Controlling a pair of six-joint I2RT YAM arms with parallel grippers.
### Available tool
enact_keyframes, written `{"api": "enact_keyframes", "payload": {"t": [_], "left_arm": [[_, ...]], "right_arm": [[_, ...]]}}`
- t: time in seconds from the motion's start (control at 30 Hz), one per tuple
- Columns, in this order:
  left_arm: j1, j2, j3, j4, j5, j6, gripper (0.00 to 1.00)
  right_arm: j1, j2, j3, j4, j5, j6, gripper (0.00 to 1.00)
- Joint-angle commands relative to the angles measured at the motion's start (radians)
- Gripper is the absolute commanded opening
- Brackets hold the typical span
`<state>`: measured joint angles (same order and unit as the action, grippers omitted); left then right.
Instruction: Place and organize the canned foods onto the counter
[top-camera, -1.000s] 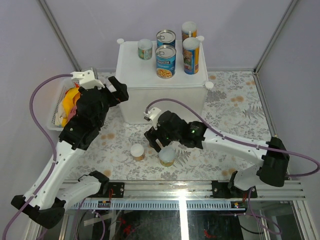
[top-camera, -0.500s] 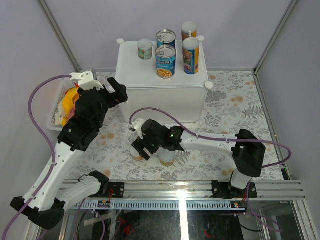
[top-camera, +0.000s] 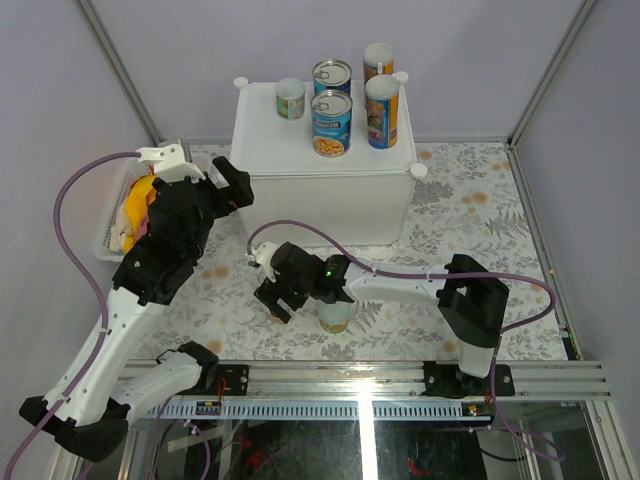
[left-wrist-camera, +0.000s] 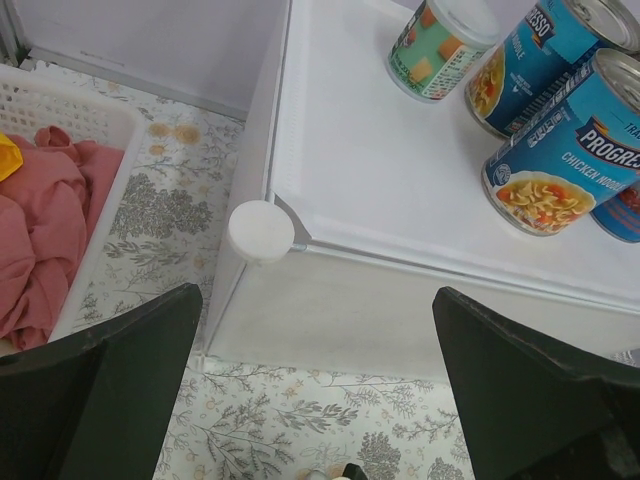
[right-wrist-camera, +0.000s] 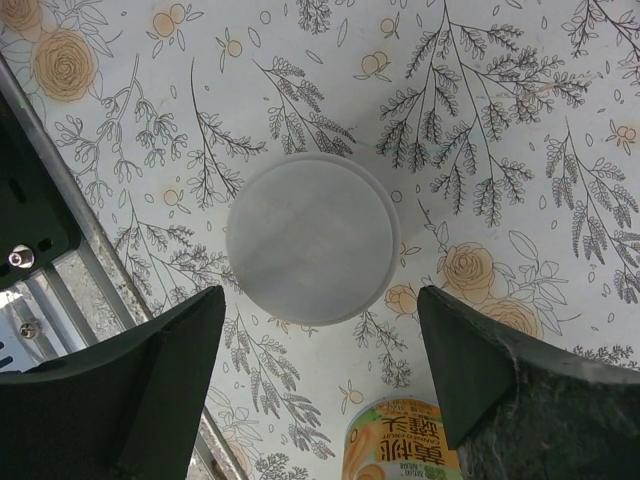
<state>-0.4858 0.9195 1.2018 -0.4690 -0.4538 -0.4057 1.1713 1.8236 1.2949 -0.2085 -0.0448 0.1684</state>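
Right wrist view | right gripper, fingers apart, is hovering above a white-lidded jar | pickup likely beginning | next: lowering squarely, clamping, carrying it to the counter | left gripper gaping too.

End effectors both spread wide

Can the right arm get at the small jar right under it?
Probably yes: the right gripper hangs open straight above the jar, fingers either side, nothing over it. The second jar stands close but apart.
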Motion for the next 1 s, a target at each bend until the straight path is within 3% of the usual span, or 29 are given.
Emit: {"api": "enact_keyframes", "payload": {"t": [0.0,0.57,0.67,0.83,0.97], "left_arm": [[-0.004,-0.022,0.006,0.005,-0.016,0.026,1.0],[-0.004,-0.037,0.005,-0.006,-0.013,0.041,1.0],[-0.005,-0.04,0.001,-0.007,-0.016,0.044,1.0],[-0.006,-0.049,-0.008,-0.007,-0.025,0.047,1.0],[-0.005,-0.056,-0.014,-0.001,-0.033,0.044,1.0]], "right_arm": [[0.012,0.013,0.043,0.055,0.007,-0.018,0.85],[0.016,0.075,0.065,0.104,0.028,-0.025,0.81],[0.016,0.067,0.049,0.124,0.042,-0.024,0.74],[0.017,0.042,0.02,0.157,0.048,-0.034,0.49],[0.018,0.008,0.004,0.172,0.044,-0.042,0.4]]}}
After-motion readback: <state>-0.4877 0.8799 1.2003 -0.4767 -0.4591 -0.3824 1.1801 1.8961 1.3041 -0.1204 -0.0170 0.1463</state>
